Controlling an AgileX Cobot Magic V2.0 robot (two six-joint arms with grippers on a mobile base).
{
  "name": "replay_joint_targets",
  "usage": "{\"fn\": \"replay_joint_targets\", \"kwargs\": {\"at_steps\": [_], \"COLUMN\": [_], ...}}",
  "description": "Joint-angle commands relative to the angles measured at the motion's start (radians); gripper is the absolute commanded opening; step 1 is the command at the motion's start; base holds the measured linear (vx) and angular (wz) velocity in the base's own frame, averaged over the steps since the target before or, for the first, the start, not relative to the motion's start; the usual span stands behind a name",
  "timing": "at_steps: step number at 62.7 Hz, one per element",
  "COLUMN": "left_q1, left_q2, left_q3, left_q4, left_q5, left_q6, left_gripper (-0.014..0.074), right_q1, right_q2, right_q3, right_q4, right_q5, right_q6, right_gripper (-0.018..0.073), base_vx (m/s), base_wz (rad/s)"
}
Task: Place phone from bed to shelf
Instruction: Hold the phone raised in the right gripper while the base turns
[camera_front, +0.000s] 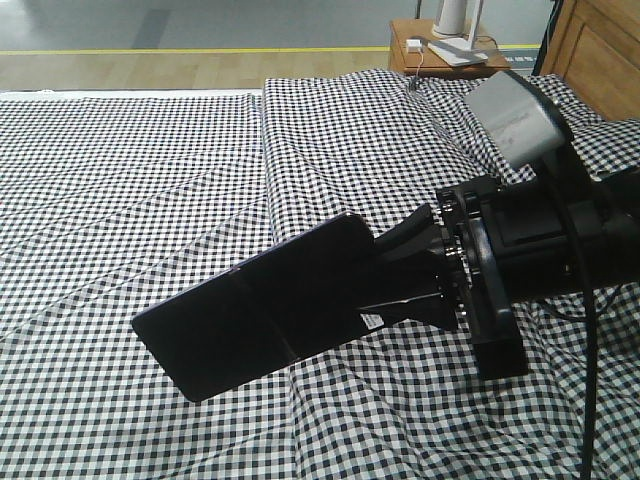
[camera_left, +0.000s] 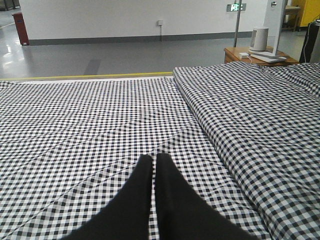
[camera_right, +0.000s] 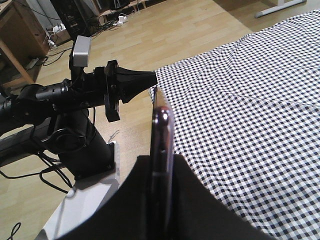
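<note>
The phone (camera_front: 255, 310) is a thin glossy black slab with a mid crease, held on edge in the air just above the bed (camera_front: 140, 150). My right gripper (camera_front: 378, 275) is shut on its right end. In the right wrist view the phone (camera_right: 162, 125) shows edge-on between the dark fingers (camera_right: 210, 210) of the right gripper (camera_right: 161, 167). My left gripper (camera_left: 153, 161) is shut with nothing in it and hovers off the edge of the checked bed cloth (camera_left: 90, 115). It also appears as the left gripper (camera_right: 149, 77) off the bed's edge. The shelf is out of view.
A small brown nightstand (camera_front: 425, 55) with a white lamp base (camera_front: 455, 25) stands behind the bed, beside the wooden headboard (camera_front: 600, 50). A raised fold of cloth (camera_front: 270, 140) runs down the bed. The robot base (camera_right: 85, 150) and cables stand on the wood floor (camera_right: 165, 30).
</note>
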Motion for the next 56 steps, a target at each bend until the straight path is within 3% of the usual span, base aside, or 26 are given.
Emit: {"fn": "replay_joint_targets", "kwargs": {"at_steps": [1, 56], "left_q1": [-0.002, -0.002], "left_q2": [-0.006, -0.006], "left_q3": [0.001, 0.001], "left_q4": [-0.006, -0.006], "left_q5": [-0.077, -0.077], "left_q6": [-0.004, -0.004], "left_gripper": [0.0001, 0.0001], "right_q1": [0.000, 0.000], "right_q2": [-0.025, -0.025], "right_q3": [-0.026, -0.026], "right_q4": [0.091, 0.091], "right_q5": [0.081, 0.081], "right_q6": [-0.002, -0.002], "right_gripper": [-0.0001, -0.0001], "base_vx": [0.00, 0.00], "base_wz": [0.00, 0.02]}}
